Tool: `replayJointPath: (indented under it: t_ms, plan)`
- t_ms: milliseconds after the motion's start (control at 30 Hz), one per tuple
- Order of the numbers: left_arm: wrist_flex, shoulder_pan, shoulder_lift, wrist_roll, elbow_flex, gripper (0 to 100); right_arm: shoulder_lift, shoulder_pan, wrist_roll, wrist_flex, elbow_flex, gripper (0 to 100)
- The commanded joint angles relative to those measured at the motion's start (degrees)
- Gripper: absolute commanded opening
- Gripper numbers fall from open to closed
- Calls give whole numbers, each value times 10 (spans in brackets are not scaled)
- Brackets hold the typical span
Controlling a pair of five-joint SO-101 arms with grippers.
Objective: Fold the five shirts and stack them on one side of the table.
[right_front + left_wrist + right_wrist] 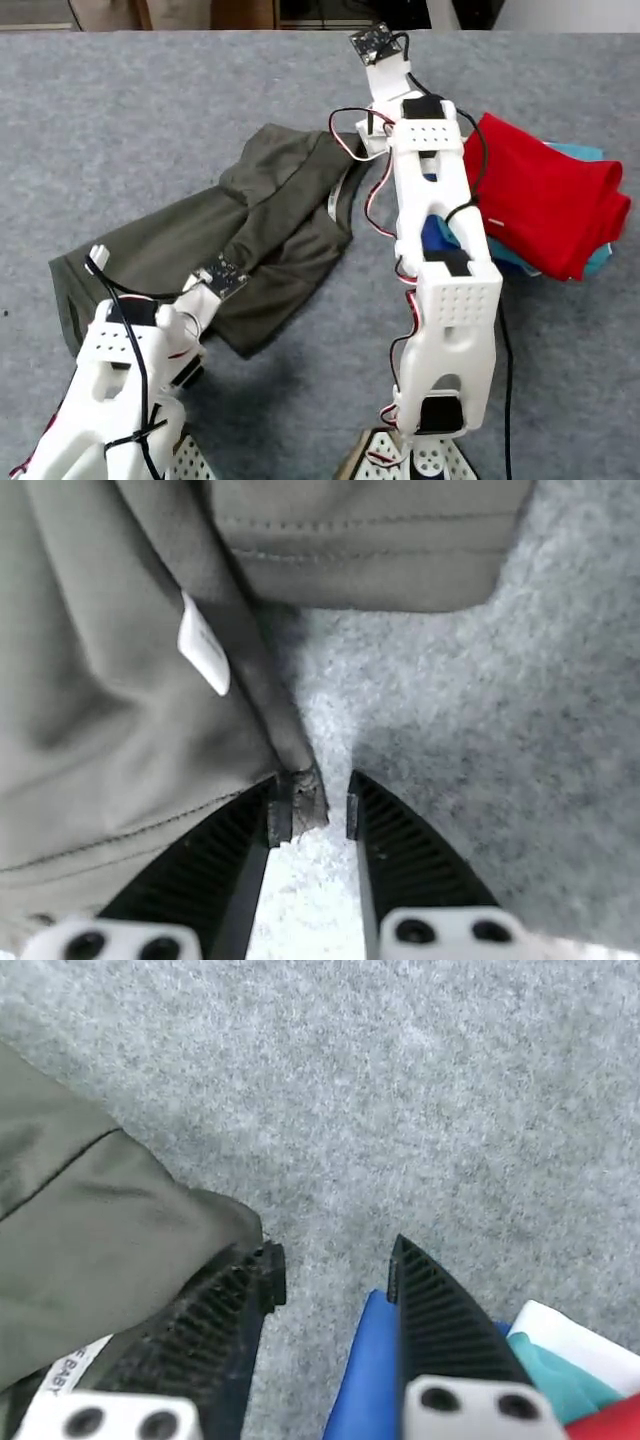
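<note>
An olive shirt [250, 230] lies spread and partly creased across the middle and left of the table. My left gripper [310, 815] sits low at its near hem. It is narrowly open, and a corner of the olive shirt [300, 798] rests between the fingers against one pad. My right gripper [330, 1275] is open at the shirt's far edge. One finger [230, 1310] lies over the olive cloth [90, 1250] and the other [430, 1310] over a blue shirt [365, 1370]. A stack of folded shirts with a red shirt [545, 200] on top sits at the right.
Teal [590, 155] and blue [438, 235] layers show under the red shirt, beside my long right arm [440, 210]. Grey carpet-like table cover [130, 110] lies bare at the far left and along the near right. The arm bases stand at the front edge.
</note>
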Motion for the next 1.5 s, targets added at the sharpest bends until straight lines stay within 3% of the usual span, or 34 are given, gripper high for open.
replayJointPath:
  t_ms: [0, 167, 300, 533, 667, 800, 967, 1133, 1233, 1467]
  plan:
    - [-29, 6, -3, 4, 4, 103, -3, -3, 4, -7, -30, 182]
    - [-82, 6, -3, 4, 24, 102, -2, -3, 4, -7, -30, 182]
    - [-86, 6, -3, 4, 21, 19, -2, -3, 4, -7, -30, 182]
    - [-84, 6, -3, 4, 7, 19, -2, -3, 4, -8, -30, 182]
    - [-76, 5, -3, 4, -51, 19, -3, -3, 4, -8, -30, 182]
    - [-13, 5, -4, 4, -148, 19, -8, -12, 4, 0, -38, 182]
    - [69, -34, -4, 4, -302, 19, -32, -31, 12, 114, -111, 182]
    - [75, -123, 2, 6, -413, 19, -30, -80, 32, 267, -204, 182]
    - [43, -178, 3, 72, -436, 19, -30, -119, 32, 309, -211, 182]
    - [-122, -311, 8, 266, -421, 19, 51, -199, 27, 347, -199, 182]
